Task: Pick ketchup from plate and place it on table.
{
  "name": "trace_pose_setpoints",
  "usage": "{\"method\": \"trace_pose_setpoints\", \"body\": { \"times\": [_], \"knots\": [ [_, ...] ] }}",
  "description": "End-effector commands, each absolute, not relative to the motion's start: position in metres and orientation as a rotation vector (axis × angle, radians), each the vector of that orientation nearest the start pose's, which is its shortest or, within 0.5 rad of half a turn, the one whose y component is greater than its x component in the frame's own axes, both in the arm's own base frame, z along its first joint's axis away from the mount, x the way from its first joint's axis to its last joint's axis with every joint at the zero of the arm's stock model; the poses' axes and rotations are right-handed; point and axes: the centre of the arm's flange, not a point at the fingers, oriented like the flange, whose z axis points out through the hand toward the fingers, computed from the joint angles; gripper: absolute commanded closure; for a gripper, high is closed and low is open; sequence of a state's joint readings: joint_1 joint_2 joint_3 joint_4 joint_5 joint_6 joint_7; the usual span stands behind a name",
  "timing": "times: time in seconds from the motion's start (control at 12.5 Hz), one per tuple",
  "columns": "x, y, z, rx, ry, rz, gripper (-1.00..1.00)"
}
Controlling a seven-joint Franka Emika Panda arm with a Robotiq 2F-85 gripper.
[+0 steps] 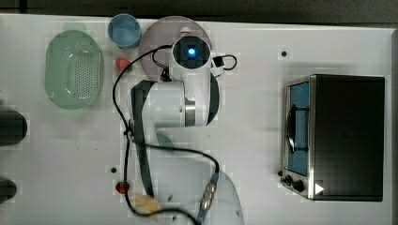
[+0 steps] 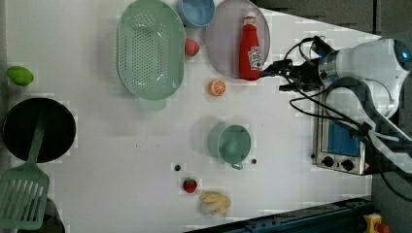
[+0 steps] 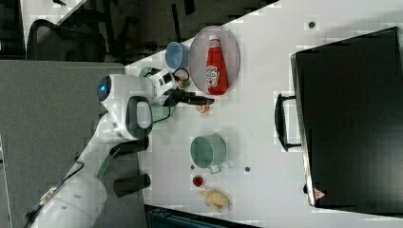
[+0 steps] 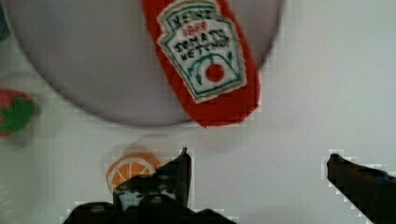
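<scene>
1. The ketchup (image 2: pixel 250 48) is a soft red bottle with a white cap and a tomato-ketchup label. It lies flat on the plate (image 2: pixel 221 43) in the upper middle of the left view, cap toward the frame's top, base overhanging the plate's lower rim.
2. The plate is pale mauve and round. A blue cup (image 2: pixel 197 10) stands just beside it at the left view's upper centre, and a strawberry (image 2: pixel 192 47) lies between plate and green colander (image 2: pixel 150 48).
3. An orange slice (image 2: pixel 217 88) rests on the white surface (image 2: pixel 121 160) just below the plate.
4. The pincer (image 4: pixel 257 179) is released, jaws spread wide with nothing between them. In the wrist view it sits near the bottle's base, apart from it.
5. Progress, as judged: nothing is done yet. The bottle is ungrasped and on the plate. Closing in, gripping, lifting and setting it on the surface all remain.
</scene>
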State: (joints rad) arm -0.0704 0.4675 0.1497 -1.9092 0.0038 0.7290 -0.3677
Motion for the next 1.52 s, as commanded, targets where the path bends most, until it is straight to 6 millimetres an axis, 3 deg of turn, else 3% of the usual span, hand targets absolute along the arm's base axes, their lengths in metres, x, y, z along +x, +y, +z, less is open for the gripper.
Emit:
{"method": "trace_pose_setpoints", "body": {
  "times": [0.08, 0.8, 1.2, 1.28, 1.52],
  "knots": [
    [0.655, 0.044, 0.255, -3.057, 0.105, 0.013, -1.0],
    [0.702, 0.059, 0.183, -3.081, -0.11, -0.053, -1.0],
    [0.708, 0.062, 0.152, -3.077, -0.125, -0.123, -1.0],
    [0.709, 0.062, 0.153, -3.077, -0.125, -0.126, -0.91],
    [0.709, 0.063, 0.154, -3.077, -0.12, -0.126, -0.19]
  ]
}}
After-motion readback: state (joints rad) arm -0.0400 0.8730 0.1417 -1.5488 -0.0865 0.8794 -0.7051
